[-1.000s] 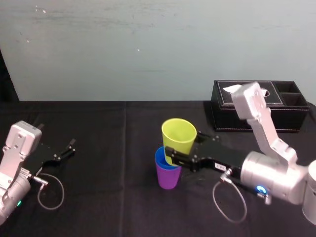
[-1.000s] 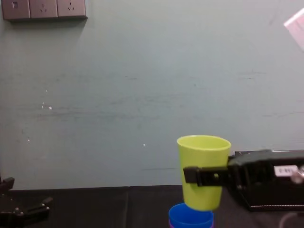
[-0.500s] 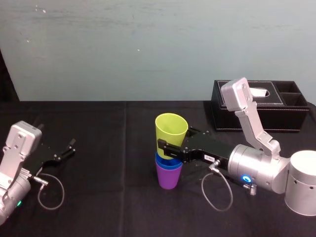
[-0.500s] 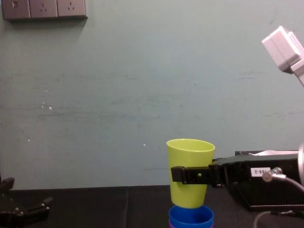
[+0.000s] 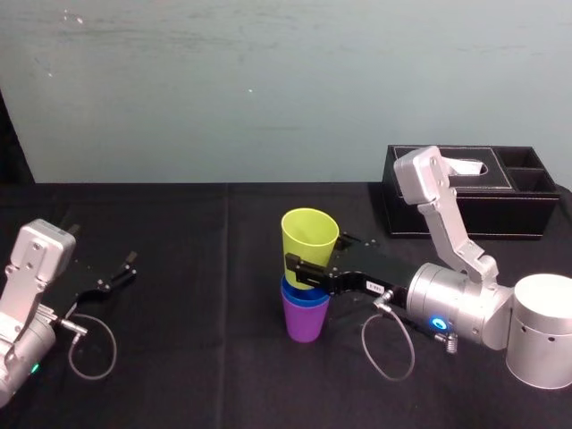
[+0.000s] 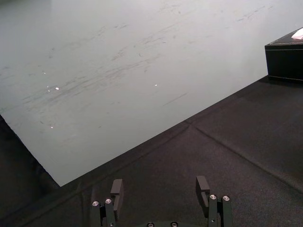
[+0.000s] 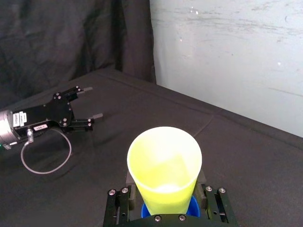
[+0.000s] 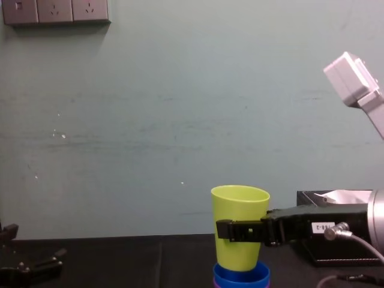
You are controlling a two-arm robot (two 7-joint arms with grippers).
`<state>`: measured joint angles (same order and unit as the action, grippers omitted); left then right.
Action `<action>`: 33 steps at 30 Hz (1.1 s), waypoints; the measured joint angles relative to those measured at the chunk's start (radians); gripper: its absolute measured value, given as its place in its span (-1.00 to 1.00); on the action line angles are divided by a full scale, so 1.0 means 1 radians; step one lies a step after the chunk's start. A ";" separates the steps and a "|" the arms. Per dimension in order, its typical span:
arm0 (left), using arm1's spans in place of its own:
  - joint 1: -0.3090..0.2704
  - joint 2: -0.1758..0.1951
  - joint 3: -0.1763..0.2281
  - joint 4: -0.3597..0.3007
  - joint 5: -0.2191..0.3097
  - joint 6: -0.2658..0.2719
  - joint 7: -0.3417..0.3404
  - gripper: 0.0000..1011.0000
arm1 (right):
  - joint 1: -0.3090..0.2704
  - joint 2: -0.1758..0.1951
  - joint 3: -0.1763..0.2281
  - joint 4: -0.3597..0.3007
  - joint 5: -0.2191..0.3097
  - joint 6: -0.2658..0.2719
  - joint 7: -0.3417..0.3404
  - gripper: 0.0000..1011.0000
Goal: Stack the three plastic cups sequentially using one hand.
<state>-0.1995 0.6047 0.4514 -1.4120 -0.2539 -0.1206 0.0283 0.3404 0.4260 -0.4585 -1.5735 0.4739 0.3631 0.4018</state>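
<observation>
The right claw (image 5: pixel 304 268) clamps the yellow-green cup (image 5: pixel 310 237) low on its sides. The cup is upright, its base just inside the blue cup (image 5: pixel 304 298), which is nested in the purple cup (image 5: pixel 305 323) mid-tabletop (image 5: pixel 179 340). All 3 axes look aligned, so seating it likely means going straight down. The left claw (image 5: pixel 116 273) rests spread at far left.

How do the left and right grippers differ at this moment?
The right gripper is shut on the yellow-green cup, while the left gripper is open and holds nothing. The right gripper reaches to the middle of the table, over the blue cup nested in the purple cup; the left gripper sits parked at the robot's left side, apart from the cups. Both are black with slim parallel fingers.
</observation>
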 joint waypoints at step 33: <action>0.000 0.000 0.000 0.000 0.000 0.000 0.000 0.98 | 0.003 -0.007 -0.026 0.061 0.020 -0.027 -0.022 0.42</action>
<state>-0.1995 0.6047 0.4514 -1.4120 -0.2539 -0.1206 0.0283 0.3437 0.4187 -0.4844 -1.5129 0.4937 0.3358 0.3799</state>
